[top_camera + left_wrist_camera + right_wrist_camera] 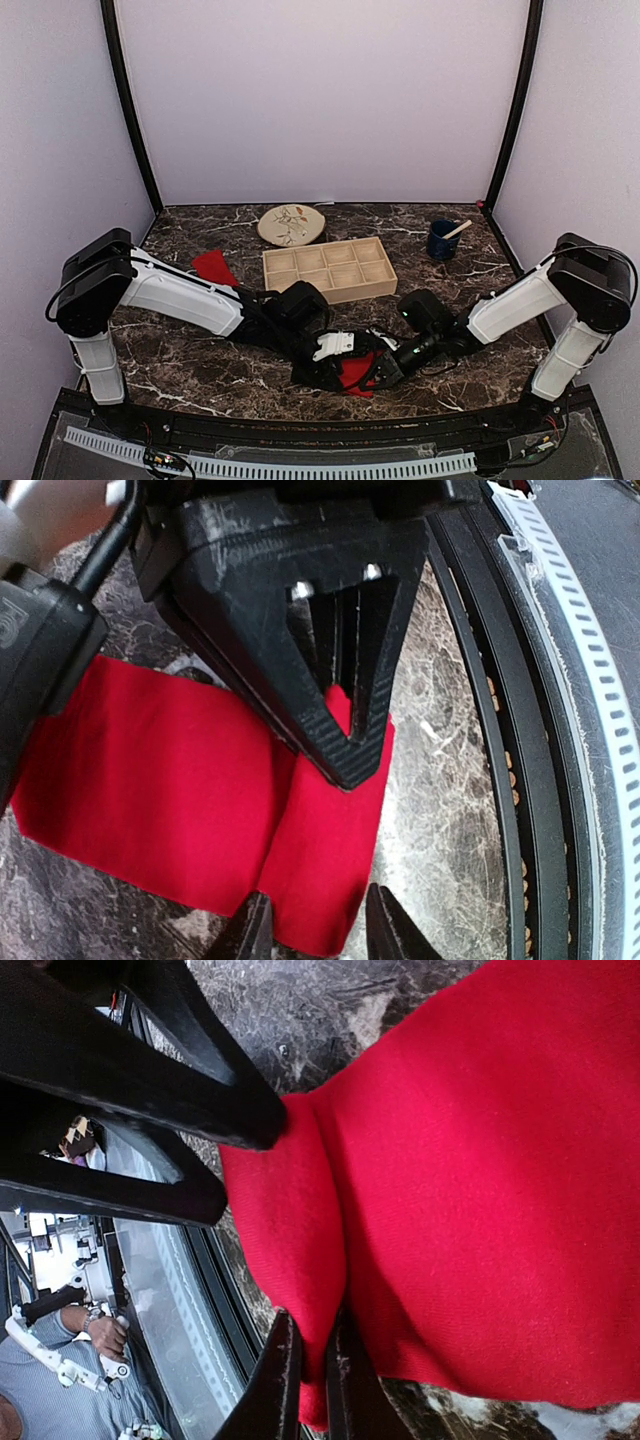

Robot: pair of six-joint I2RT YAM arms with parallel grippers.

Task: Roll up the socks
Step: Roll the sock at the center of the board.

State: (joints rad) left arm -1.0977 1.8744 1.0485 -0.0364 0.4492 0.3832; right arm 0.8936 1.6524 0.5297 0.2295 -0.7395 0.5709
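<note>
One red sock (pixel 356 384) lies flat near the table's front edge, with a strip along one side folded over (pixel 320 860). My right gripper (pixel 312 1385) is shut on a pinched ridge of this sock (pixel 480 1180); its black fingers (pixel 350 750) press on the fold. My left gripper (pixel 320 935) is open, its tips standing apart on either side of the folded strip's end without pinching it. From above, both grippers (pixel 345 358) (pixel 372 372) meet over the sock and hide most of it. The other sock (pixel 213 267) lies at the left, behind the left arm.
A wooden compartment tray (pixel 328 268) sits at mid-table, just behind the grippers. A round patterned plate (pixel 291 224) lies behind it. A blue cup (pixel 443 240) with a stick in it stands at back right. The black front rail (pixel 500 780) runs close beside the sock.
</note>
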